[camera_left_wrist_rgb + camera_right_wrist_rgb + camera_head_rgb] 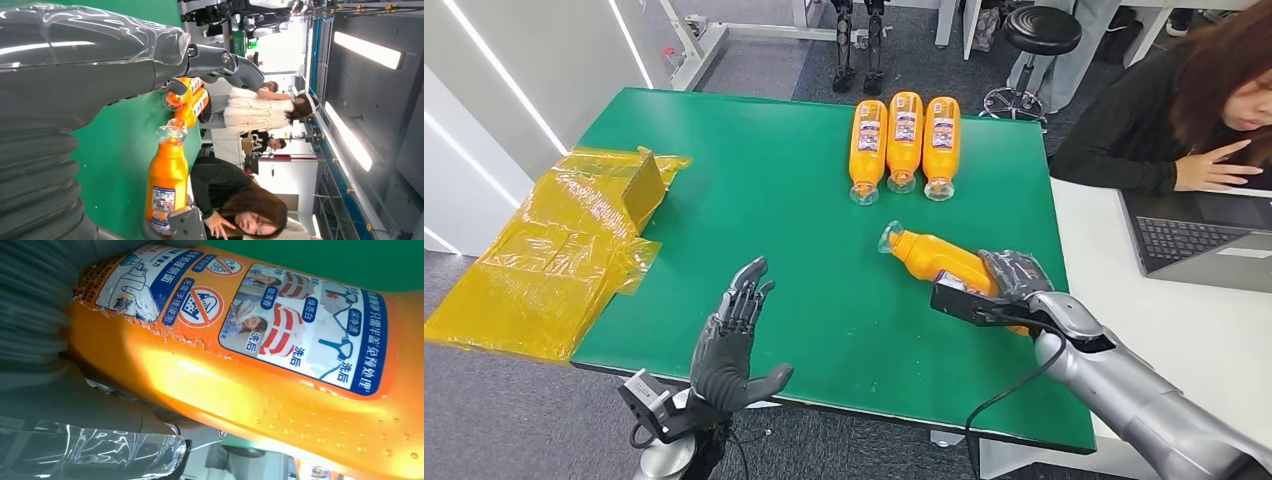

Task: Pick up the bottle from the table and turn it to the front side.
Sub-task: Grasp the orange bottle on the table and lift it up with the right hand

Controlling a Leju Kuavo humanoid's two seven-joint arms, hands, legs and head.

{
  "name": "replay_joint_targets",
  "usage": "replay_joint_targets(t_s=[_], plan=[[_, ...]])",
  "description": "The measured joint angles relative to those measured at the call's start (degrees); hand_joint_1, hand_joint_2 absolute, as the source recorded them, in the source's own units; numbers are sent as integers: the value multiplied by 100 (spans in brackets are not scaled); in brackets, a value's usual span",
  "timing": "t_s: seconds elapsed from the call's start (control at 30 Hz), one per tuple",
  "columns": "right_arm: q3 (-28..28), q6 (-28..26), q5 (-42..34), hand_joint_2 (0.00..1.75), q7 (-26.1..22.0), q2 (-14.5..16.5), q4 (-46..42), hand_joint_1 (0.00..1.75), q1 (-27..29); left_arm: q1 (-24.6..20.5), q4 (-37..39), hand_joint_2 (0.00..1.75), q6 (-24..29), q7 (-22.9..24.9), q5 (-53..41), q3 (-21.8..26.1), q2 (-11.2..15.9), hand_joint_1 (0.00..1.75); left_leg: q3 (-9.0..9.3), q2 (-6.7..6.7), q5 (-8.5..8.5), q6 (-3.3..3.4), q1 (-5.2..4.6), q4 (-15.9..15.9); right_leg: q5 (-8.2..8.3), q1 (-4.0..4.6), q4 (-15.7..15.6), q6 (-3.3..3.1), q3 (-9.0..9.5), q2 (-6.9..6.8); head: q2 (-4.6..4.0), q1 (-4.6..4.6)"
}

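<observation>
Orange bottle (934, 257) is held on its side at the green table (804, 200), clear cap end pointing toward the far-left, base end under the right robot hand (1014, 275). Right robot hand grips the bottle around its lower body, dark fingers (1021, 268) wrapped over the top; bottle looks tilted slightly, cap end low, but whether the base is lifted off the table cannot be told. Right wrist view: the label (300, 322) with printed pictures and blue border faces the camera, its edge torn and peeling near the hand; a grey finger (90, 440) sits under the orange body.

Beyond the held bottle, toward the far edge of the table: three more orange bottles (905, 142) lying side by side, touching or nearly so, labels up, caps pointing toward the robot. Well apart from the held one.

Left robot hand (736, 345) hovers over the near edge of the table, left of the held bottle, open, fingers spread and holding nothing.

Farther left of the bottle, a heap of yellow plastic wrap (554, 250) hangs over the table's left edge.

Right of the bottle, past the table edge: a person (1184, 110) in a dark top, seated at a white desk (1184, 330), one hand near a laptop (1204, 235).
</observation>
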Motion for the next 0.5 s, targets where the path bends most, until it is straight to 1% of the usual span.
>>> replay_joint_targets(t_s=[0.13, 0.23, 0.3, 0.37, 0.5], plan=[[-152, -68, 95, 175, 9, -50, -201, 175, 125, 11, -3, 175, 14, 0, -6, 0, 0, 0, -7, -1, 0, 0, 1, -1, -1, 1, 1, 0, -7, -1, 0, -1], [-471, -490, 279, 175, -137, -117, -538, 175, 417, 47, -21, 175, 72, 0, -15, 0, 3, 0, -9, -4, 0, 0, 1, -1, -3, 1, 0, 0, -8, -4, 0, 1], [-850, -874, 511, 175, -269, -156, -960, 175, 813, 80, -35, 175, 118, 0, -26, 0, 5, 0, -13, -9, -2, 2, 1, -1, -7, 2, -1, 1, -8, -12, 0, 0], [-1248, -1227, 829, 175, -426, -162, -1441, 175, 1324, 92, -37, 175, 130, 0, -52, 1, 0, 0, -18, -20, -6, 3, 2, -1, -12, 2, -1, 3, -9, -24, 0, 1], [-1880, -1985, 1503, 175, -836, -21, -2374, 175, 2429, 54, -28, 175, -40, 1, -108, 0, -56, 0, -24, -34, -12, 5, 2, -3, -27, 2, -1, 5, -9, -39, 0, 0]])
